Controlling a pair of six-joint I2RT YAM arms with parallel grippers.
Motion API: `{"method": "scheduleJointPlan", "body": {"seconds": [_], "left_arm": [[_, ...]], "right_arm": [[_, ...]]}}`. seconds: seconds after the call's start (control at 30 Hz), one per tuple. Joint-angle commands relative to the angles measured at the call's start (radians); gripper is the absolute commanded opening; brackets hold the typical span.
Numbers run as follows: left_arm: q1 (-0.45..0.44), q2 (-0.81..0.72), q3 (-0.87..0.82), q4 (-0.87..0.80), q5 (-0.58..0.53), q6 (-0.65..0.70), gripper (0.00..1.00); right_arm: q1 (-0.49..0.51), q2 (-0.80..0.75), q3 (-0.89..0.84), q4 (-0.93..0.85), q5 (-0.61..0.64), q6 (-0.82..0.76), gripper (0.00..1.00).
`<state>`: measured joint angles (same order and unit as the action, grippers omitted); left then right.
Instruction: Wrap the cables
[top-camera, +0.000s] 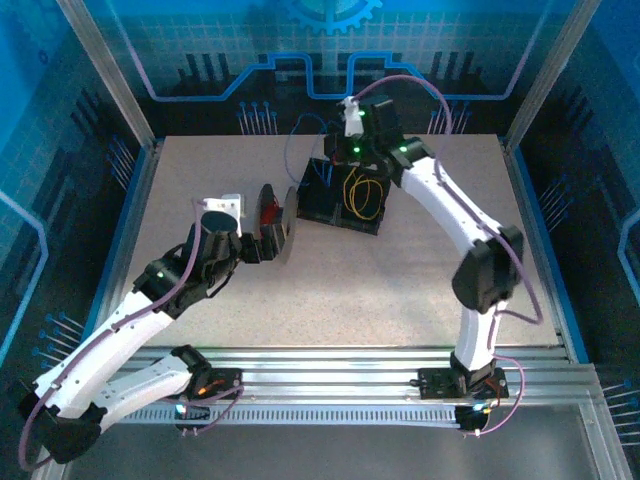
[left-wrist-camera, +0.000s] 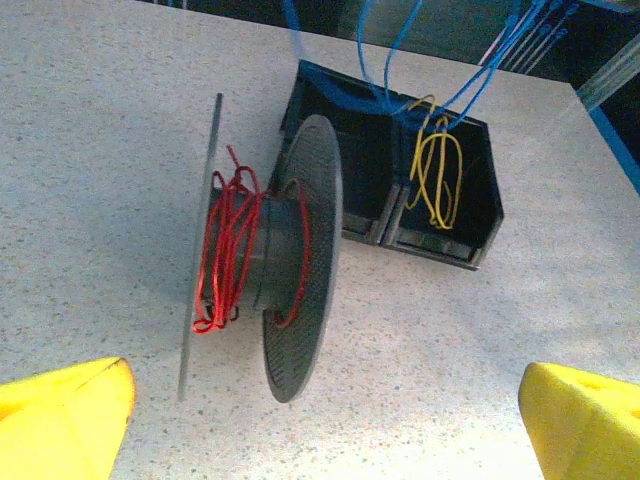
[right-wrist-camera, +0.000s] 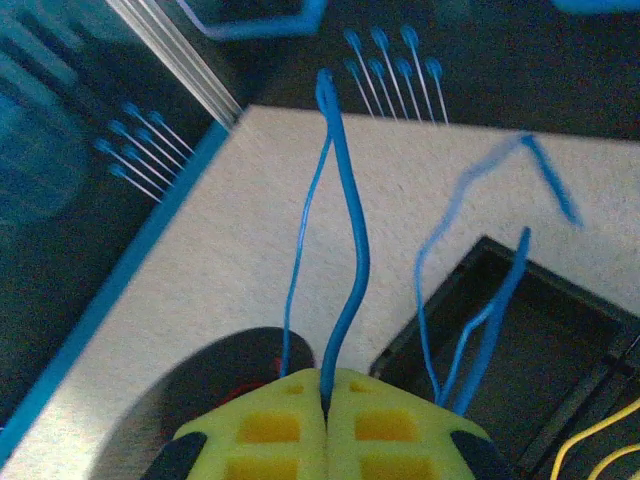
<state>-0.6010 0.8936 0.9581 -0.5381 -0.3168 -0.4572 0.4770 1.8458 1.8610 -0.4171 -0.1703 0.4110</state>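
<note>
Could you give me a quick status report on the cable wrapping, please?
Left gripper open, before spool of red cable. Right gripper shut on blue cable. Yellow cable in bin. No obstruction seen.

Speckled matt table; ribbed plastic spool (glossy red wire).

Your top camera looks down from above and behind the 2 arm bases over the whole table. Your left wrist camera views the spool and black bin from near. Your right wrist camera sits tight over its fingers, facing the far-left corner along the blue cable. All 3 share the bin.
</note>
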Motion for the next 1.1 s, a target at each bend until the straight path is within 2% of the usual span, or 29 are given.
{"method": "scheduleJointPlan", "body": {"seconds": [0.0,0.13,0.27,0.4,0.53,0.63,0.9,1.0,1.07], "left_arm": [[0.015,-0.013,-0.015,0.038,0.083,-0.022,0.99],[0.074,-0.031,-0.023,0.077,0.243,-0.052,0.99],[0.169,-0.06,-0.048,0.141,0.445,-0.108,0.99],[0.254,-0.067,-0.066,0.184,0.57,-0.169,0.99],[0.289,-0.065,-0.093,0.252,0.66,-0.213,0.99],[0.293,-0.048,-0.102,0.292,0.704,-0.231,0.99],[0.294,0.013,-0.095,0.331,0.708,-0.264,0.99],[0.294,0.047,-0.106,0.419,0.766,-0.316,0.99],[0.294,0.072,-0.11,0.479,0.796,-0.352,0.94]], "right_arm": [[-0.004,-0.136,-0.111,0.126,-0.058,0.042,0.0],[-0.059,-0.304,-0.327,0.314,-0.182,0.173,0.0],[-0.148,-0.42,-0.558,0.568,-0.338,0.391,0.0],[-0.2,-0.457,-0.726,0.811,-0.43,0.591,0.0],[-0.21,-0.453,-0.822,0.978,-0.476,0.729,0.0],[-0.207,-0.441,-0.878,1.094,-0.488,0.829,0.0],[-0.167,-0.39,-0.968,1.369,-0.512,1.043,0.0],[-0.145,-0.388,-0.976,1.414,-0.509,1.071,0.0],[-0.131,-0.397,-1.01,1.412,-0.504,1.068,0.0]]}}
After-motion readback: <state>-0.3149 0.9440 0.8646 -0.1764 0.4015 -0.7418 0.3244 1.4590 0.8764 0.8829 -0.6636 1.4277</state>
